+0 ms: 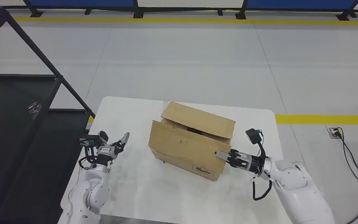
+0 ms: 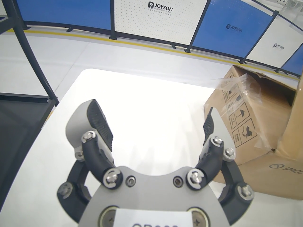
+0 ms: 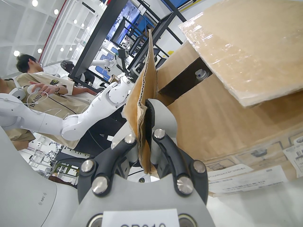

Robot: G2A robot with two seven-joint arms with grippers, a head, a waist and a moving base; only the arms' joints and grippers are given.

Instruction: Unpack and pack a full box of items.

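White table (image 1: 134, 185) with a black metal rack (image 1: 33, 112) just off its left edge. A yellow floor line (image 1: 313, 119) runs past the right side. Blue and white partition panels (image 2: 161, 8) stand beyond the far end. Wall socket with a plugged cable (image 1: 334, 132) sits on the floor to the right. Nothing lies between either arm and the box.

Cardboard box (image 1: 184, 148) sits mid-table, turned at an angle, top partly open. Far top flap (image 1: 198, 119) is tilted up over the opening, with clear tape (image 3: 248, 48) across its surface. Loose tape (image 2: 234, 83) also hangs off the box's left end. A dark gap shows under the flaps. A small white round-topped item (image 3: 200, 73) is visible inside; can't tell what it is. Paper labels (image 3: 248, 176) are on the side wall facing the right arm.

Left gripper (image 1: 114, 137) is low over the bare table left of the box. It is near the box but apart from it, pointing toward the far end, with jaws spread wide and nothing between the pads (image 2: 99, 121).

Right gripper (image 1: 222, 155) is at the box's near right corner, reaching in from the right. Its jaws are clamped tight on the corner of a cardboard flap (image 3: 146, 72). The flap stands on edge between the fingers (image 3: 163, 116), its corrugated edge facing the wrist camera.
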